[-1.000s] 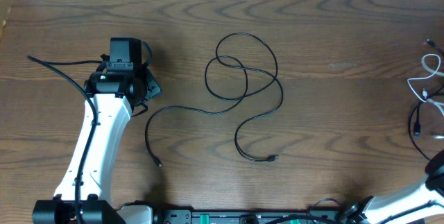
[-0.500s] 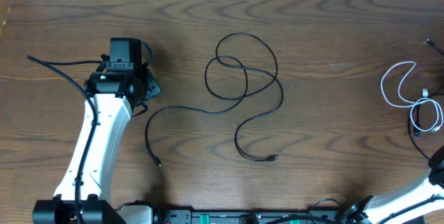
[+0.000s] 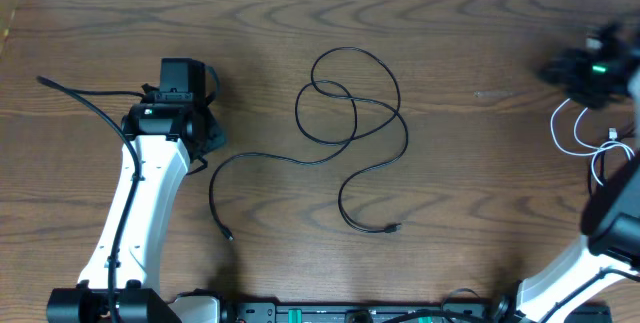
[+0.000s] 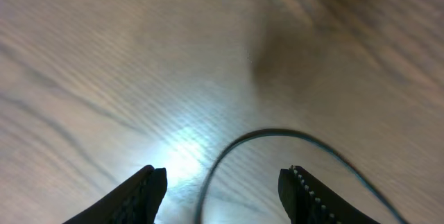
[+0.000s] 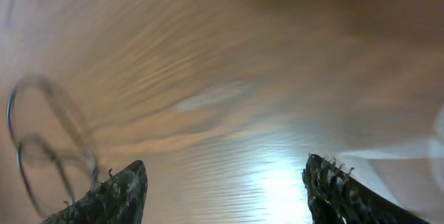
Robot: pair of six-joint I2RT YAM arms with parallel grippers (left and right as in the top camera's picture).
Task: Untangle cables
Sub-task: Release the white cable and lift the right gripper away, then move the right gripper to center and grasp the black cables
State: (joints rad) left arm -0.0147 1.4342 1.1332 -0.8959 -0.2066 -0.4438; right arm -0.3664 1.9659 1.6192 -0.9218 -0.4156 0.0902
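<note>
Overhead only: whole layout. The black cable lies mid-table in stacked loops on the far side. One tail runs left and near to a plug; the other curls near to a second plug.
White cable: right side of the table, looped, well apart from the black one. Its right end runs under the right arm and cannot be followed.
Left gripper, overhead: dark, at the end of the white left arm, just left of the black cable's left tail. Jaw state cannot be read from above.
Right gripper, overhead: blurred dark mass at the far right, just far of the white loop. A green light shows on it; the jaws are not legible here.
Left wrist only: the left gripper is spread wide, with the serrated fingers at the bottom edge. An arc of the black cable curves on the wood in the gap ahead of them — not pinched, no contact visible.
Right wrist only: the right gripper is also spread wide, its fingers low in a smeared picture and nothing between them. Blurred rings of the black cable show at the far left of that view. A pale patch at the right edge may be the white cable — too blurred to say.
Holding: neither tool grips anything that can be seen.
</note>
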